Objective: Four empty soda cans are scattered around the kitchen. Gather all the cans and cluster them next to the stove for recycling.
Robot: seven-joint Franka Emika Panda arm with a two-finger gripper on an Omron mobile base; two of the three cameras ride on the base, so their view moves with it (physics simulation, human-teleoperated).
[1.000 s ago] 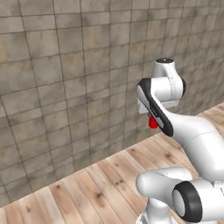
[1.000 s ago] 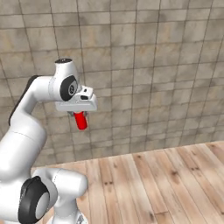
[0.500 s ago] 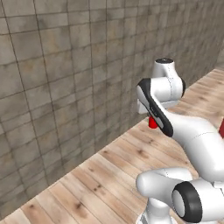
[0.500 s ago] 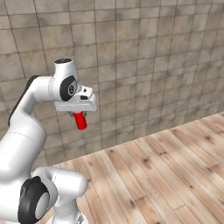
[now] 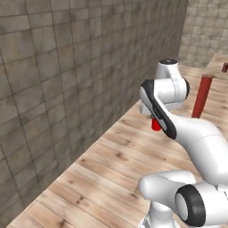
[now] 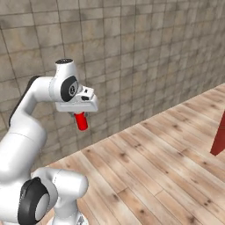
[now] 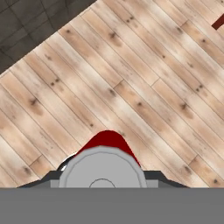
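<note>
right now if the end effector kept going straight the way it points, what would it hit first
The end effector, shut on a red soda can, points down at the wood plank floor. Nothing shows between them, so the floor would likely come first, met by the can's bottom end.

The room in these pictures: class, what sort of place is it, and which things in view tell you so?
Probably a kitchen or similar indoor room, seen at its edge. A tiled wall meets a wood plank floor, a wooden table on red legs stands at the side, and the gripper holds a red soda can.
</note>
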